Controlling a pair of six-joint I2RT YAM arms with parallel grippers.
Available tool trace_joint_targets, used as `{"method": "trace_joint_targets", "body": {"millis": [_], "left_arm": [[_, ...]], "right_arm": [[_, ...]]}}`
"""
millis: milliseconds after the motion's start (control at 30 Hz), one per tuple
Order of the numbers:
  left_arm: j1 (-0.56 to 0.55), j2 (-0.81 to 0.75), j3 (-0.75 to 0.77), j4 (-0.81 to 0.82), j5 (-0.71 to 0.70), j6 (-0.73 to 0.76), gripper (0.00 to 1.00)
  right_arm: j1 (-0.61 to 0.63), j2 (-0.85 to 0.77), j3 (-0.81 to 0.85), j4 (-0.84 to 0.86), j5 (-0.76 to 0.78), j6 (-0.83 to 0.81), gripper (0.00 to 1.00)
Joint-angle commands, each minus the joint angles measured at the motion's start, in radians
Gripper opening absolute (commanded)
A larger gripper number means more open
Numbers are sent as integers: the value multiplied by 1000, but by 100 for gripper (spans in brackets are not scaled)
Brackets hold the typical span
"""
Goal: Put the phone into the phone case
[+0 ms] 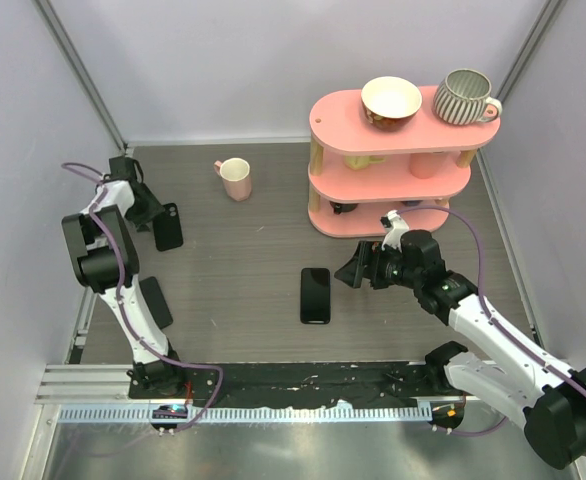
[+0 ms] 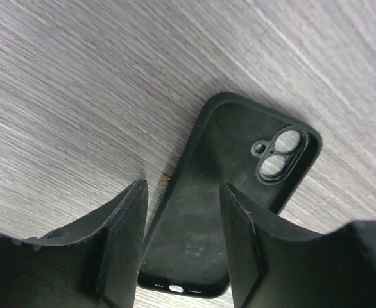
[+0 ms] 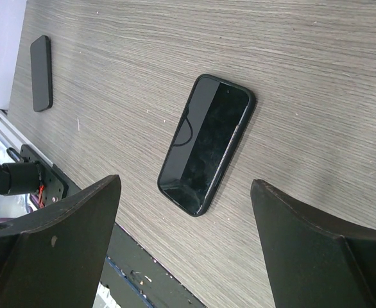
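The case [image 2: 230, 192] lay flat at the left side of the table [image 1: 253, 240], close to the left wall [image 1: 23, 150]. Little room was left on that side, while bare wood ran off to its right. Its hollow side faced up, showing the inner lining, and the camera cutout was at the end away from the claw. The left claw [image 2: 183, 189] stood astride one long edge of the case, one finger [image 2: 120, 244] on each side. Its jaws were apart. A strip of table showed between the left finger and the case's edge, and the other finger was over the case's inside, so contact there could not be told. No grip showed.

The phone [image 1: 315, 295] lay screen up in the middle of the table, well apart from the case, with open wood on all four sides. The right claw [image 3: 185, 185] hung just to its right with its jaws spread wide, holding nothing. From the wrist view the phone sat between and beyond the two fingers.

A second flat black slab [image 1: 156, 300] lay near the left arm, between the case and the front rail [image 1: 273, 412].

A pink shelf [image 1: 338, 110] filled the back right corner, close behind the right claw. On its top tier sat a bowl [image 1: 391, 100] with its cream inside showing and a striped mug [image 1: 465, 97] with its mouth facing the camera. A pink cup [image 1: 428, 165] stood on the middle tier. A pink mug [image 1: 235, 178] stood alone on the table near the back wall, between the case and the shelf.
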Motion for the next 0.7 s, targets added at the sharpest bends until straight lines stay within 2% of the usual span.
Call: {"method": "trace_joint_targets", "body": {"millis": [0,133,167,333,367,433,667], "left_arm": [[4,-4,-21,8,41,21,49],[4,-7,-32,-13,41,32,39],[6,-7,-32,-21,40,35,32],[-2,-35,-64,-38,100,53,16],[-9,-43,-72,-47,98,53,9],[-28,-79,-104,-65,95,52,0],[-177,-263,-239,-99,102,29,0]], "right_arm": [[4,-16,40,11,6,-26,88],[4,-10,45,11,7,-26,89],[2,-13,45,12,6,-26,89],[2,-19,45,11,13,-23,89],[4,-19,45,11,15,-23,89],[4,-17,45,19,20,-20,88],[4,-4,51,29,16,-16,89]]}}
